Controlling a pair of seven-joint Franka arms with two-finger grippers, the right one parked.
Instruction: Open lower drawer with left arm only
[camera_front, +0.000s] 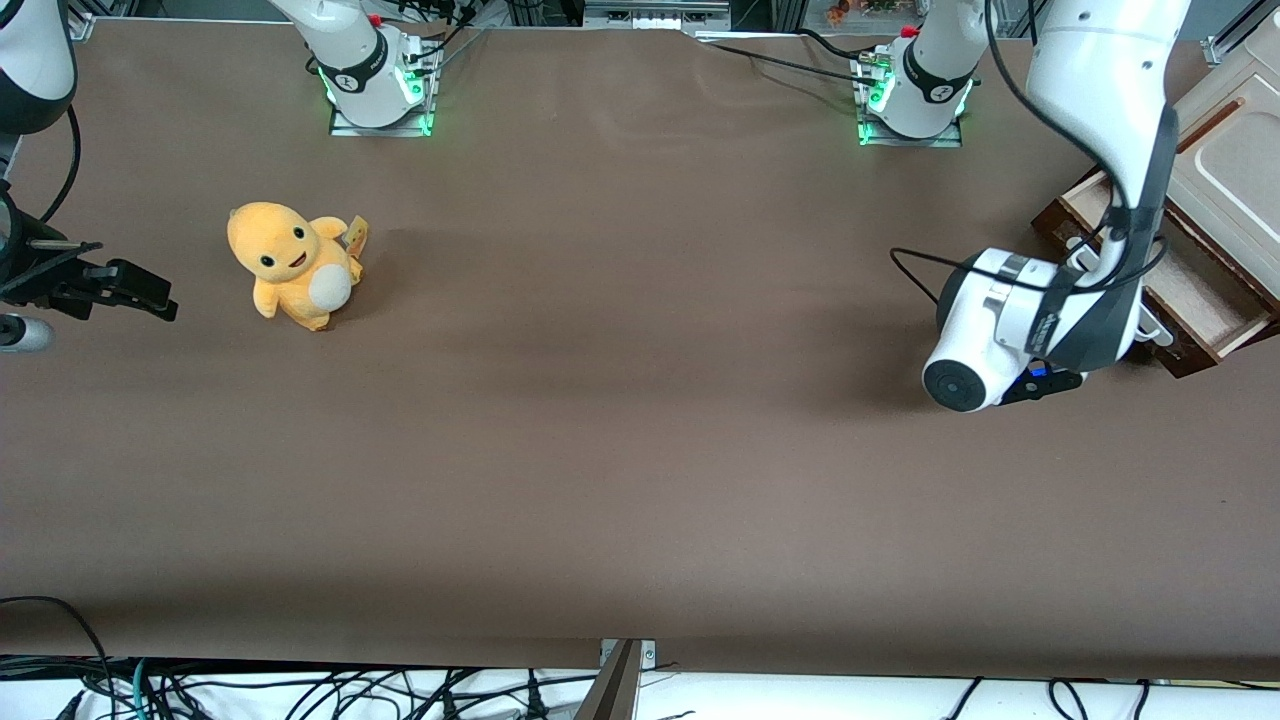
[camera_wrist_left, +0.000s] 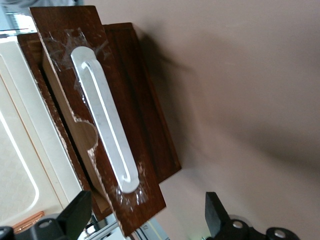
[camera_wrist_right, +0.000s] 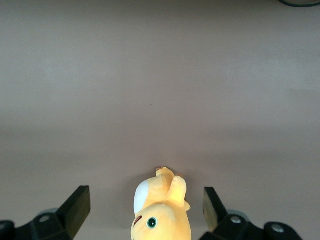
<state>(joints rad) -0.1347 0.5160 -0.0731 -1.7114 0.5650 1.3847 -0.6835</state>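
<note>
From my seat I have the left arm (camera_front: 1095, 90) reaching down at its own end of the table, its wrist bent low in front of the cabinet (camera_front: 1225, 160). The gripper (camera_wrist_left: 145, 220) hangs just in front of the lower drawer (camera_front: 1195, 290), and its two black fingers (camera_wrist_left: 75, 215) stand spread wide with nothing between them and nothing touching them. In the left wrist view the drawer's dark-brown front panel lies straight ahead of the claw, with the long white-silver bar handle (camera_wrist_left: 107, 120) running along it, close to the open fingers but apart from them. In the front view the drawer sticks out from under the cream-white cabinet top, and I can see its pale inside floor; the arm's wrist covers part of its front. Far off from the claw, toward the parked arm's end of the brown table (camera_front: 620, 450), an orange plush toy (camera_front: 290, 262) sits upright on the surface.
</note>
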